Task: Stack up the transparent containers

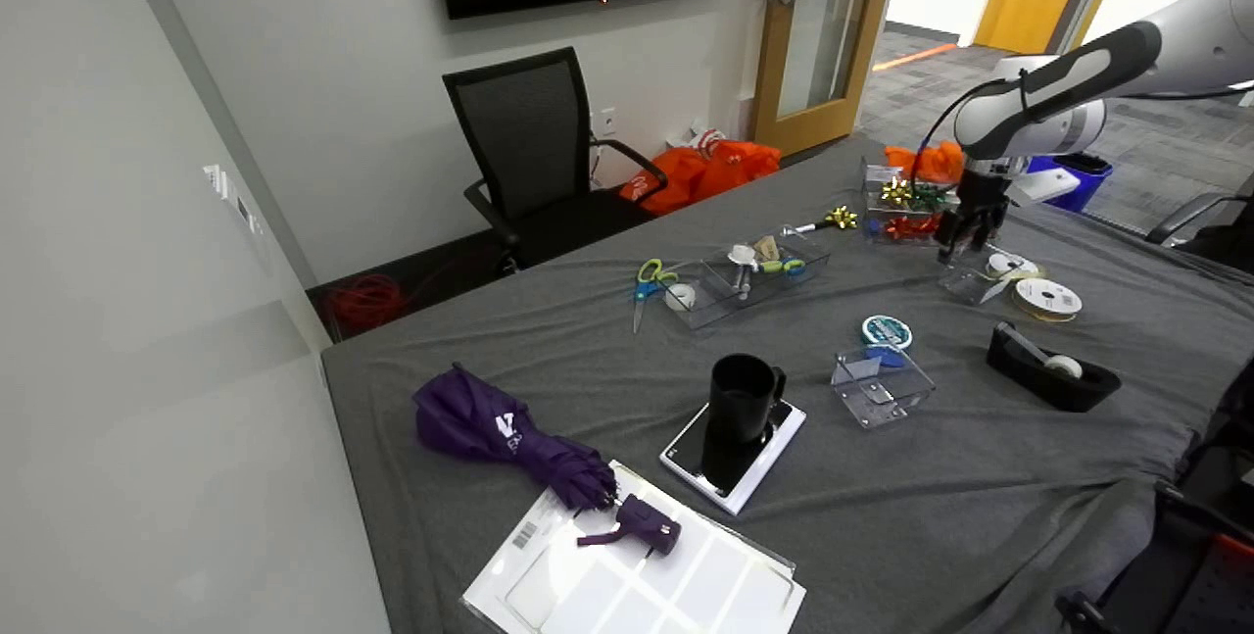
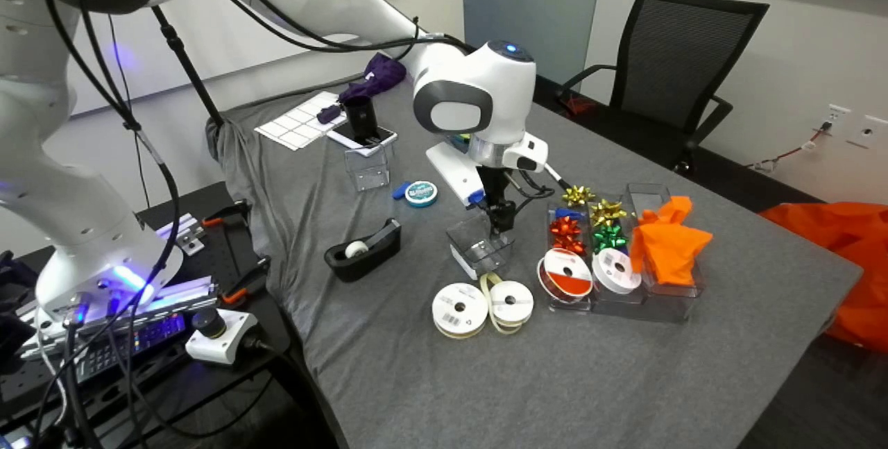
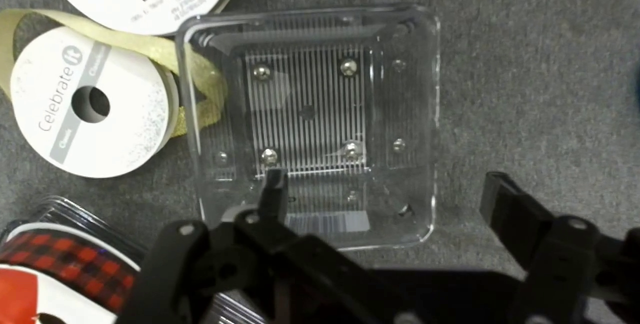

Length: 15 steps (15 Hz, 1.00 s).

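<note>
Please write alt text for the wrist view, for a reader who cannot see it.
A transparent container on gray cloth, seen from above. The open hand is at the bottom, one finger overlapping the container in the picture, the other to its right; two white ribbon spools at upper left.

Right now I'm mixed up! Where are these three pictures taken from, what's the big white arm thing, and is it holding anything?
That's a robot arm. Two pictures look on from different places outside it; the close-up comes from its wrist. There, its black fingers are spread apart at a clear container, holding nothing. On the cloth-covered table are more clear containers, ribbon spools, a tape dispenser, a black mug and a purple umbrella.
</note>
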Motion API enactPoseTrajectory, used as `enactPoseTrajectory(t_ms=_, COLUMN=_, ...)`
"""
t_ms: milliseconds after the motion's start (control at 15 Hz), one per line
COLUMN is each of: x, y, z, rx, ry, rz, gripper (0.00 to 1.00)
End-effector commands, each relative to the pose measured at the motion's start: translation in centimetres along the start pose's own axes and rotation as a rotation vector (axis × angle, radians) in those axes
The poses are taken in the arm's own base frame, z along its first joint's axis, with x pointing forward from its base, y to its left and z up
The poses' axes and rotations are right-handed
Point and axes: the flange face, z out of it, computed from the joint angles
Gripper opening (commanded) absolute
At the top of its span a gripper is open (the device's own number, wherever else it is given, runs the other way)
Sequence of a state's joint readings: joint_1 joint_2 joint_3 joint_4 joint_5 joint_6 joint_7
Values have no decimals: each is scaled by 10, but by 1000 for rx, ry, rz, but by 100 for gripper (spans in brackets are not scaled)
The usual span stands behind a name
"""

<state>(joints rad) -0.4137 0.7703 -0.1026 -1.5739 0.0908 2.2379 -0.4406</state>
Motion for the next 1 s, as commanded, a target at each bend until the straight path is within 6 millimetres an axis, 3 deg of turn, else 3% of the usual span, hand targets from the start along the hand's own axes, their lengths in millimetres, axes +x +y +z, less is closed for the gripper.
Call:
enactPoseTrajectory(t_ms=0, x=6, y=7, z=16, rx=26, ry=-8, rz=-12, gripper=94)
enactPoseTrajectory(t_ms=67, x=7, y=7, z=20, rx=22, ry=-9, rz=-11, gripper=73)
enactPoseTrajectory(t_ms=200, x=8, y=8, z=26, rx=15, ry=-9, rz=-10, gripper=69)
enactPoseTrajectory(t_ms=533, x=13, y=11, z=31, rx=7, ry=12, rz=-11, gripper=32)
enactPoseTrajectory(t_ms=800, x=14, y=10, z=19, rx=-11, ry=72, rz=-16, gripper=5)
enactPoseTrajectory(t_ms=933, x=15, y=8, z=11, rx=-21, ry=98, rz=-8, gripper=0)
